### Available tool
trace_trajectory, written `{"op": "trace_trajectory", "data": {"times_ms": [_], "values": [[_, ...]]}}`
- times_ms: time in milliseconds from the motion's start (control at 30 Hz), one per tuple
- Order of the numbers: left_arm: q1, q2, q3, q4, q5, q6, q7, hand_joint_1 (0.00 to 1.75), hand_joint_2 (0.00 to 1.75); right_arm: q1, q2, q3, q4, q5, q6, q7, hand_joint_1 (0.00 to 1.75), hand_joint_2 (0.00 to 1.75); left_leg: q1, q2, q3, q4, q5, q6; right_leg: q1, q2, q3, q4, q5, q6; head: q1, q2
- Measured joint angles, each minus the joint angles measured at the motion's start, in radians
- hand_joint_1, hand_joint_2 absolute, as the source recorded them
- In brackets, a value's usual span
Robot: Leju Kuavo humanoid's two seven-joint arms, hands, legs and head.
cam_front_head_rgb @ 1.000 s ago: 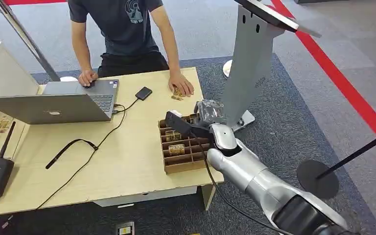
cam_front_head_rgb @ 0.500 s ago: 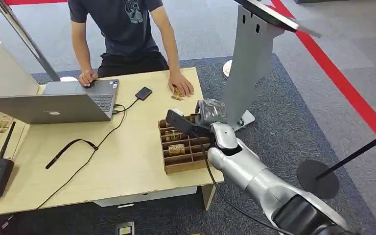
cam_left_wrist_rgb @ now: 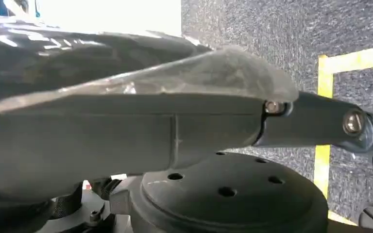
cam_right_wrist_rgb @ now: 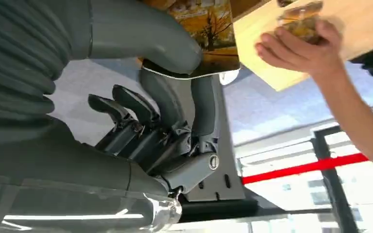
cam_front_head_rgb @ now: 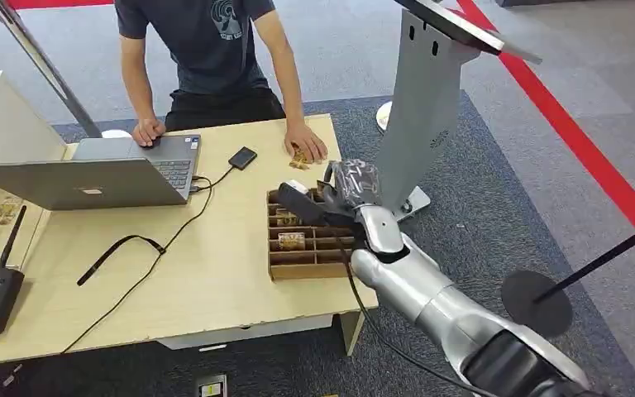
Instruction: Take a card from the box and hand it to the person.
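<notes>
The right robot hand (cam_front_head_rgb: 349, 187) now grips a card (cam_right_wrist_rgb: 209, 26), lifted above the box (cam_front_head_rgb: 307, 245), which slid on the counter (cam_front_head_rgb: 215, 273); next we pass it to the person's hand (cam_front_head_rgb: 307, 146).

floor: grey carpet (cam_front_head_rgb: 504, 190) | red line (cam_front_head_rgb: 579, 141) | wooden table (cam_front_head_rgb: 215, 273)
</notes>
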Motion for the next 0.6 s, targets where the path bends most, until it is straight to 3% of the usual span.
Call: {"op": "trace_trajectory", "data": {"times_ms": [133, 333, 367, 433, 467, 600], "values": [[-0.002, 0.002, 0.010, 0.000, -0.003, -0.011, -0.005, 0.00, 1.75, 0.014, -0.013, -0.009, -0.048, -0.024, -0.006, -0.048, 1.75, 1.75, 0.000, 0.000, 0.000, 0.000, 0.000, 0.000, 0.000, 0.000, 0.000, 0.000, 0.000, 0.000, 0.000, 0.000], [0.000, 0.014, 0.022, 0.000, -0.005, -0.041, -0.008, 0.00, 1.75, 0.081, -0.043, -0.034, -0.234, -0.076, -0.001, -0.160, 1.75, 1.75, 0.000, 0.000, 0.001, 0.000, 0.000, 0.000, 0.000, 0.000, 0.000, 0.000, 0.000, 0.000, 0.000, 0.000], [0.002, 0.014, 0.024, 0.000, -0.009, -0.030, 0.027, 0.00, 1.75, 0.097, -0.051, -0.041, -0.271, -0.070, -0.001, -0.156, 1.75, 1.75, 0.000, 0.000, 0.001, 0.000, 0.000, 0.000, 0.000, 0.000, 0.000, 0.000, 0.000, 0.000, 0.000, 0.000], [0.008, -0.006, 0.024, 0.000, -0.025, 0.047, 0.191, 0.00, 1.75, 0.142, -0.078, -0.061, -0.370, -0.056, -0.005, -0.143, 1.75, 1.75, 0.000, 0.000, 0.002, 0.000, 0.000, 0.000, 0.000, 0.000, 0.002, -0.001, 0.000, 0.000, 0.000, 0.000], [0.021, -0.023, 0.024, 0.001, -0.024, 0.087, 0.235, 0.00, 1.75, 0.166, -0.089, -0.073, -0.419, -0.057, -0.002, -0.150, 1.75, 1.75, -0.001, 0.000, 0.001, 0.000, 0.000, 0.000, 0.000, 0.000, 0.001, -0.001, 0.000, 0.000, 0.000, 0.000], [0.015, -0.068, 0.031, 0.002, -0.008, 0.158, 0.255, 0.00, 1.75, 0.209, -0.108, -0.093, -0.554, -0.061, 0.019, -0.185, 1.75, 1.75, -0.003, 0.000, 0.001, 0.000, -0.001, 0.001, 0.000, 0.000, 0.002, -0.001, 0.000, 0.000, 0.000, 0.000]]}}
